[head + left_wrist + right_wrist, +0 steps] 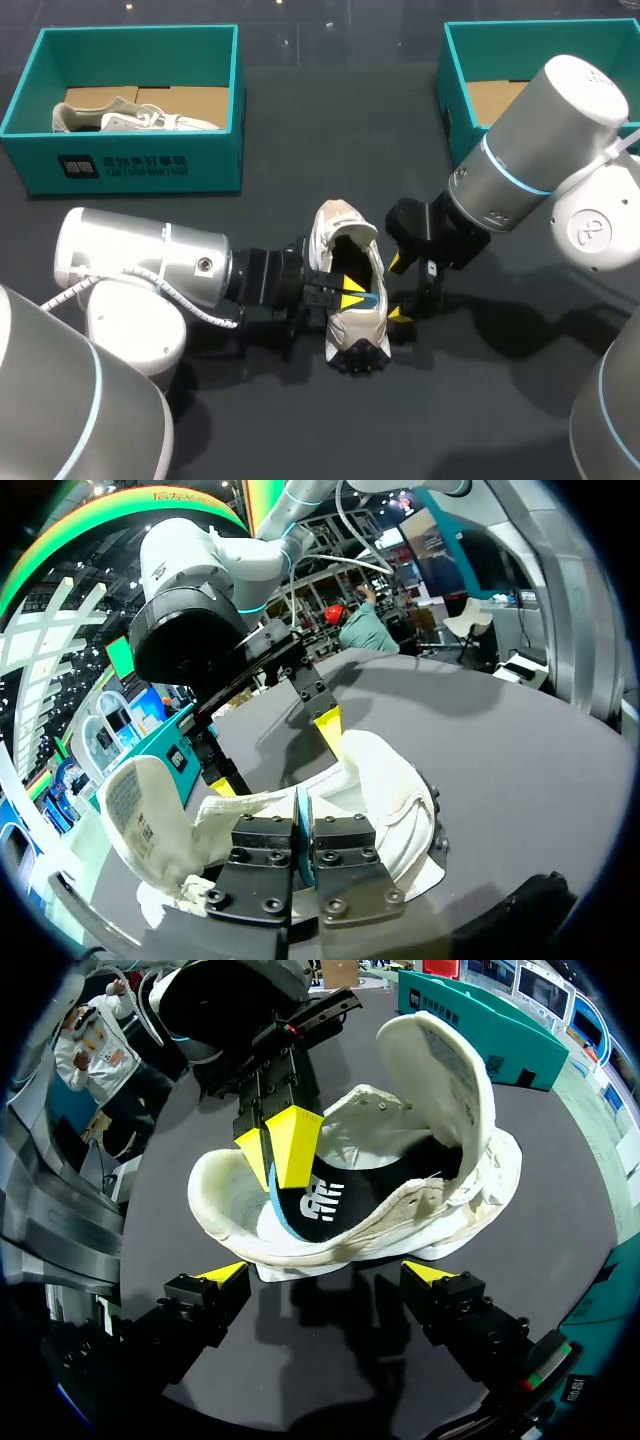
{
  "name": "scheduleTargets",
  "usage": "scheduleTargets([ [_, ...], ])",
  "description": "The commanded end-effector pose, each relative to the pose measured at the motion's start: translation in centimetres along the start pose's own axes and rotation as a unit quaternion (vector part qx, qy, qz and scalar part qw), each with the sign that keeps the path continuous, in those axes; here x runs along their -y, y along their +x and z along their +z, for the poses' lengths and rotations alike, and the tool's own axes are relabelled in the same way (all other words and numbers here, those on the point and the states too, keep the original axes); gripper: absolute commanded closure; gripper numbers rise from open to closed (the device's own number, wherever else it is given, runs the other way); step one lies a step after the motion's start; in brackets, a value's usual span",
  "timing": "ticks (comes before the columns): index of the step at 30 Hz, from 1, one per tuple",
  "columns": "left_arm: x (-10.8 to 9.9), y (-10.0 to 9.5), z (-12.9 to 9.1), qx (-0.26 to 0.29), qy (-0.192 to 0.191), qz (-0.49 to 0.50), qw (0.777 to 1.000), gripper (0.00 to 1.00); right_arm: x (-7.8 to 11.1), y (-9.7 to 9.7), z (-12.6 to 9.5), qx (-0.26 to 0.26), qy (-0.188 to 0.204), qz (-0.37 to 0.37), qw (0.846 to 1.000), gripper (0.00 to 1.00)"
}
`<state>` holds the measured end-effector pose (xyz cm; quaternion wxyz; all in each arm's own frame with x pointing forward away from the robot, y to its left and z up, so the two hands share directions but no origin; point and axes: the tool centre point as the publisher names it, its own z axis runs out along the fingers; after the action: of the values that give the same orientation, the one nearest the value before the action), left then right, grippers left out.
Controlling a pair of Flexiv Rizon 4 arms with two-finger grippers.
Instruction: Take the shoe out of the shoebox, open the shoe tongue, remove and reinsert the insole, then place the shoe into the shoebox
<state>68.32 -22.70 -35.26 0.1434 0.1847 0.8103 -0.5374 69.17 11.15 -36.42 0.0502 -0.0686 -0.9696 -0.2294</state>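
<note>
Shoe [362, 322]: white and scuffed, with a dark outsole. It stands on its sole mid-surface [500, 400], outside both boxes. Tongue [335, 225] is folded up and back. Insole [325, 1205] is black with a blue edge.

Long axis runs far to near, heel end toward the robot and tongue end toward the far edge.

Left claw [352, 295]: tips together inside the shoe, clamped on the insole's edge. Right claw [399, 289]: tips apart, just beside the shoe.

The toe is visible beyond the tongue. The right shoebox [460, 100] is cut off by the arm. The left shoebox [130, 165] holds a second shoe [135, 120].
</note>
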Motion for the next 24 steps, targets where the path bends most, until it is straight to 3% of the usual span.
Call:
scheduleTargets([
  [1,-0.9,-0.7,1.2,-0.01,-0.013,-0.007,1.0,1.0,0.0,0.1,0.1,0.001,0.001,0.0,1.0,0.0],
  [4,-1.0,-0.7,0.9,-0.011,-0.013,-0.013,1.0,1.0,0.0,0.1,0.1,0.001,0.001,0.0,1.0,0.0],
  [5,-0.8,-0.6,0.7,-0.012,-0.011,-0.013,1.0,0.85,0.0,0.1,0.1,0.001,0.001,0.0,1.0,0.0],
  [9,0.1,-0.5,-0.3,-0.018,-0.01,-0.005,1.0,0.66,0.0,0.1,0.1,0.001,0.001,0.0,1.0,0.0],
  [11,0.5,-0.5,-0.8,-0.022,-0.008,-0.003,1.0,0.64,0.0,0.1,0.1,0.001,0.001,0.0,1.0,0.0],
  [17,1.5,-0.3,-2.1,-0.045,-0.018,0.011,0.999,0.73,0.0,0.1,0.1,0.001,0.001,0.0,1.0,0.0],
  [24,1.8,-0.5,-3.3,-0.055,-0.035,0.022,0.998,0.71,0.9,0.0,-1.0,0.006,0.005,0.008,1.0,0.0],
])
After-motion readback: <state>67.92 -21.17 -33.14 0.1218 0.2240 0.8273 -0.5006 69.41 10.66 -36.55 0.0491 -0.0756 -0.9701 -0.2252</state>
